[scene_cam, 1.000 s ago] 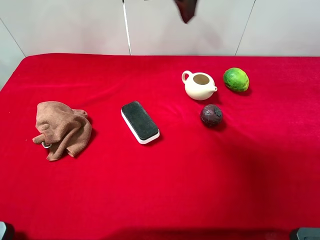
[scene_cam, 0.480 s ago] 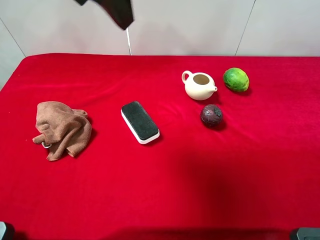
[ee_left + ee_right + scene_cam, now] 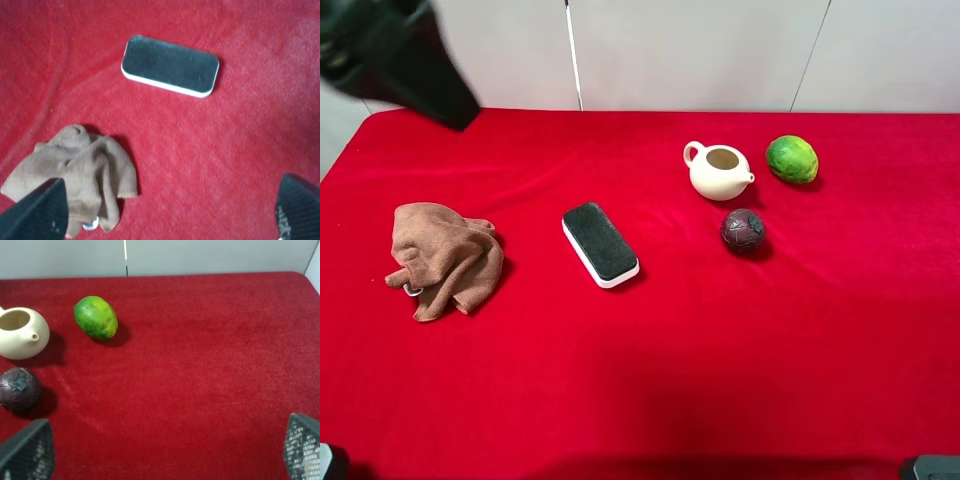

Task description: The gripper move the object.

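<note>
Hovering with my left gripper [image 3: 170,212] spread wide above the eraser [image 3: 170,65], my right gripper [image 3: 167,452] equally open near the object [image 3: 19,389]; no readable markings.

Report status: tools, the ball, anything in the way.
Left tool open, empty, over cloth and eraser. Right tool open, empty. Ball untouched on the table, close in front of teapot; lime nearby.

Worktop [image 3: 650,380] — uniform red cloth. Ball [image 3: 743,230]: dark maroon-brown, mottled. Teapot [image 3: 719,171]: cream. Fruit [image 3: 792,158]: green with yellowish patches. Eraser [image 3: 600,244]: black top, white base. Rag [image 3: 444,258] — light brown. Left claw [image 3: 170,212]: black, finely woven texture.
</note>
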{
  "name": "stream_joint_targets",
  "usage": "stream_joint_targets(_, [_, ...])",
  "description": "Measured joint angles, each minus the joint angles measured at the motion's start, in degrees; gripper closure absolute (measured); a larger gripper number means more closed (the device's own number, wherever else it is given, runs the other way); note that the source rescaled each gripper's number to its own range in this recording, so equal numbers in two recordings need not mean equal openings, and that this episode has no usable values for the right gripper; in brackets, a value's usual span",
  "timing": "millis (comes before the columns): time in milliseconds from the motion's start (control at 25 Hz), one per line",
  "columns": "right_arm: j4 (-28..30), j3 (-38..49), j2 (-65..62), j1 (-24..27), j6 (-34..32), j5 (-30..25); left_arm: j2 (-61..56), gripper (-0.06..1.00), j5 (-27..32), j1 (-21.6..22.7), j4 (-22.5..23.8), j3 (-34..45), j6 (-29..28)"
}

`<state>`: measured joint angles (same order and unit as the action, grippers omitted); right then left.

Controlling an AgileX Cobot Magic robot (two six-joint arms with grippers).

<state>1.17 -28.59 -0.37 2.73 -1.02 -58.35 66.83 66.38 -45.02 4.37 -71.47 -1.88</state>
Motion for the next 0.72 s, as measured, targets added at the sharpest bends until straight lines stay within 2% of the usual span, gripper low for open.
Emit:
stream_joint_targets(80, [0.0,0.0,0.0,0.0,0.0,0.0,-3.1,0.3,-0.2,0.0,0.1,3.1,0.0])
stream_joint_targets(160, [0.0,0.0,0.0,0.0,0.0,0.0,-6.6,0.11,-0.2,0.0,0.1,6.2,-0.1])
stream_joint_targets(280, [0.0,0.0,0.0,0.0,0.0,0.0,-11.9,-0.01,0.0,0.0,0.1,11.2,-1.5])
stream_joint_targets(480, [0.0,0.0,0.0,0.0,0.0,0.0,-21.0,-0.05,2.0,0.0,-0.1,18.7,-7.3])
stream_joint_targets(720, [0.0,0.0,0.0,0.0,0.0,0.0,-31.3,-0.06,2.0,0.0,-0.1,26.5,-8.6])
